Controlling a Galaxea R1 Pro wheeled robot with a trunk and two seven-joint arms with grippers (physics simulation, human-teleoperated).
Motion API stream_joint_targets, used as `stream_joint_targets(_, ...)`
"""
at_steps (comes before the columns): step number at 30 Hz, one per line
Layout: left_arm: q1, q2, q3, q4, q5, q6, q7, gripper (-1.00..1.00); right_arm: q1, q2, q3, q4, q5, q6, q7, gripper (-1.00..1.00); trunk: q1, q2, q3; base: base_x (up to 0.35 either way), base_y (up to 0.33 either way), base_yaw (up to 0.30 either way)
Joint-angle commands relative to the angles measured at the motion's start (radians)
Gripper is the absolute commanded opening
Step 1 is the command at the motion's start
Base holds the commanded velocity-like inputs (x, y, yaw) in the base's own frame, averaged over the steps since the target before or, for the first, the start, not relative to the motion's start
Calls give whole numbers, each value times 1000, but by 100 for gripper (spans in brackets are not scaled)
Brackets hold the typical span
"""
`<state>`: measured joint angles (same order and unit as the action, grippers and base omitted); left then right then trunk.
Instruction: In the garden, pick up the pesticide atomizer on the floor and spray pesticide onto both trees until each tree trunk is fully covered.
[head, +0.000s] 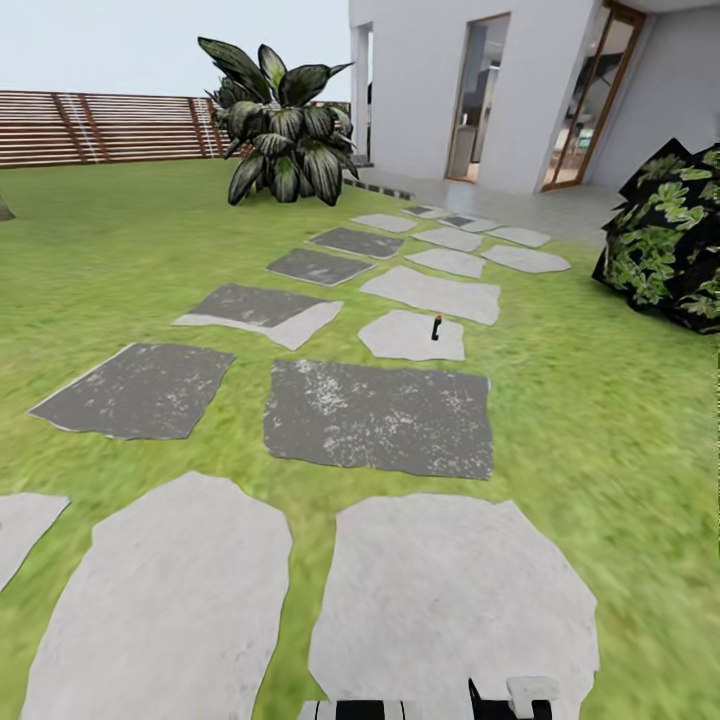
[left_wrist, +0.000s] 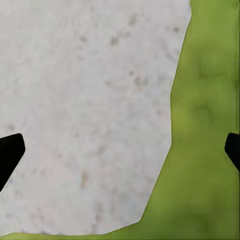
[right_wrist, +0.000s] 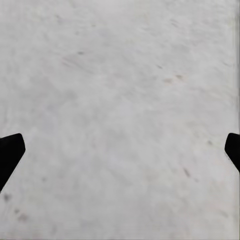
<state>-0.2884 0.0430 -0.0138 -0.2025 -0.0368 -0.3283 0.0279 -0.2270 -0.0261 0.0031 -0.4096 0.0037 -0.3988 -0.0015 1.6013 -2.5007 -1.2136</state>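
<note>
In the head view, the nearest things are two dark and white pieces of the robot at the bottom edge, above which two pale stepping stones (head: 450, 600) lie side by side on the floor (head: 610, 420), a green lawn. Beyond them sits a dark grey stone (head: 380, 415), and past that a small pale stone (head: 405, 337) carries the pesticide atomizer (head: 436, 327), a tiny dark bottle standing upright near that stone's right edge. It stands well ahead of the robot, far from either arm. More stones run on toward the white house (head: 520, 90). A broad-leaved plant (head: 283, 130) grows before the brown slatted fence (head: 100, 127), and a dark bush (head: 670, 235) sits at the right.

In the left wrist view, the left gripper (left_wrist: 120, 150) hangs over the edge of a pale stone (left_wrist: 85, 115) where it meets grass (left_wrist: 205, 150). Its jaws stand wide apart, only the dark tips showing at each side, with nothing between them.

In the right wrist view, the right gripper (right_wrist: 120, 150) hangs over a pale stone surface (right_wrist: 120, 100), its jaws likewise spread wide and holding nothing.
</note>
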Motion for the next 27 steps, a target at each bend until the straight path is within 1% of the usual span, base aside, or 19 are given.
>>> stream_joint_targets(1, 0, 0, 0, 0, 0, 0, 0, 100, 0, 0, 0, 0, 0, 0, 0, 100, 0, 0, 0, 340, 65, -247)
stream_joint_targets(27, 0, 0, 0, 0, 0, 0, 0, 100, 0, 0, 0, 0, 0, 0, 0, 100, 0, 0, 0, 340, 105, -263)
